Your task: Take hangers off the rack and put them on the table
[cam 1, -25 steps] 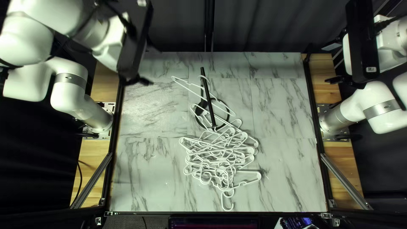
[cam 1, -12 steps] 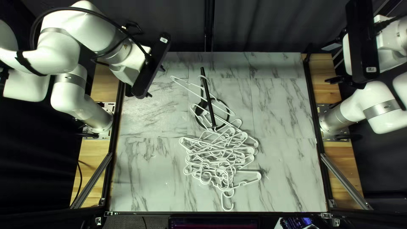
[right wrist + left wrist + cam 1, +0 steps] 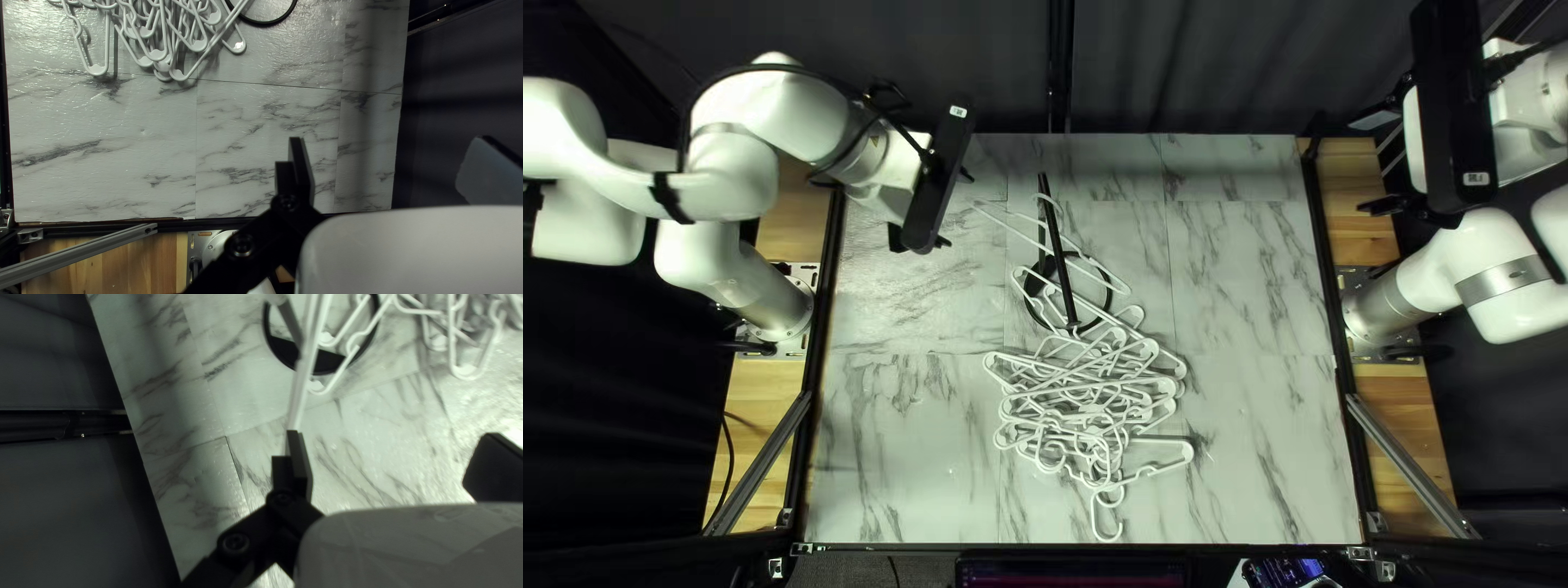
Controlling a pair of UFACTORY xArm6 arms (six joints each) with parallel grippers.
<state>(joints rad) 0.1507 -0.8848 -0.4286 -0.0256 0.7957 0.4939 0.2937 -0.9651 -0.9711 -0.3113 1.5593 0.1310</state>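
Top left view: white hangers [image 3: 1089,409] heap on the tabletop [image 3: 1263,436]; others hang from the rack [image 3: 1054,234], near our left gripper [image 3: 956,207]. Our right gripper [image 3: 1367,161] is well apart.

Left wrist view: jaws open, hanger ahead.

Right wrist view: jaws open.

Raised pose, both sets of jaws parted.
Left arm [image 3: 790,118]: reaches inward, bent; left gripper [image 3: 955,208] slants downward, jaws wide apart. Right arm [image 3: 1487,245]: folded at the side; right gripper [image 3: 1359,164] faces down, jaws wide apart.
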